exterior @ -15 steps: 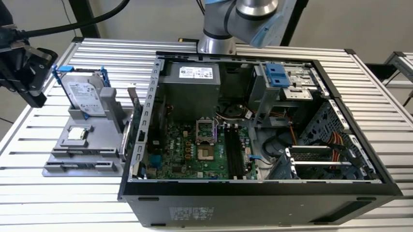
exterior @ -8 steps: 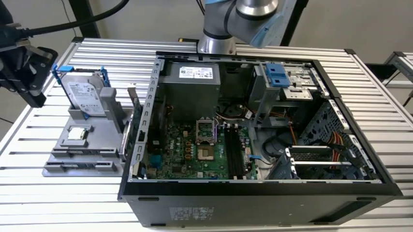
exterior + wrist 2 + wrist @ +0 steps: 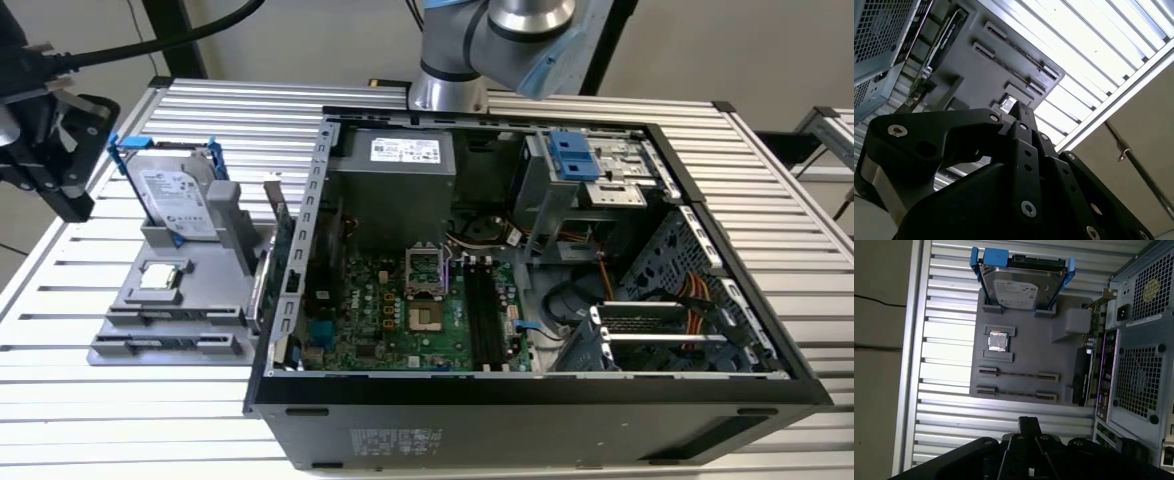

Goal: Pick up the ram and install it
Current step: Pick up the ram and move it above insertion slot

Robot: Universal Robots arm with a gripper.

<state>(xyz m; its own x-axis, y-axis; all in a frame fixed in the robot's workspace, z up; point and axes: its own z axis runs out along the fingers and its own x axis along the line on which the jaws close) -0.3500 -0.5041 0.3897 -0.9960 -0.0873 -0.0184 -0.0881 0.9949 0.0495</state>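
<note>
Two ram sticks (image 3: 1017, 375) sit edge-up beyond your pincer (image 3: 1029, 421), which looks pinched together and empty; descend like that and you'll jab them.

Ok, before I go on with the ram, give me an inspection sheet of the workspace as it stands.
Surface: slatted metal table, carrying a grey holder tray and an open computer case.
Job's things: ram, seemingly two thin sticks on edge in the tray's holders; motherboard slots look unfilled.
Clutter: hard drive in a blue frame, processor chip, dark card at the tray's edge by the case.
Grippers: gripper shut, holding nothing, apart from the tray.
Cables: black cable to the wrist; coloured wires inside the case.
Surroundings: second slatted table at the exterior view's right.
</note>
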